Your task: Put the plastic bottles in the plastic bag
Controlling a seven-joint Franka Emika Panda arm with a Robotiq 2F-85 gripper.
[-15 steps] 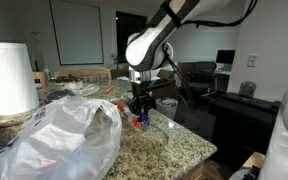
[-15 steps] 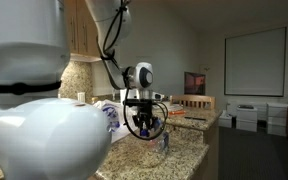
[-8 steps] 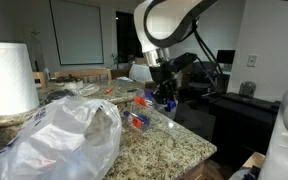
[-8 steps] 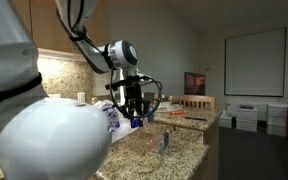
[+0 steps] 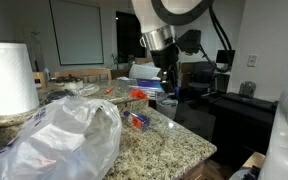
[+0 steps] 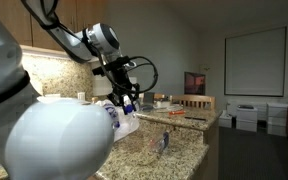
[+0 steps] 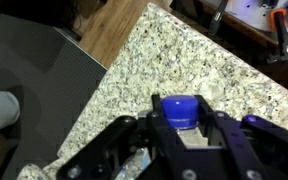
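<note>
I have the gripper (image 6: pixel 125 98) partly closed and clamped on one plastic bottle (image 7: pixel 177 110). In the wrist view, its blue cap shows between the fingers. This bottle hangs clear of the granite counter (image 5: pixel 179 145), near the plastic bag (image 5: pixel 59 135) but outside it. A second bottle (image 5: pixel 136 120) sits on the counter just beside the bag. A paper towel roll (image 5: pixel 9 78) stands behind the bag.
</note>
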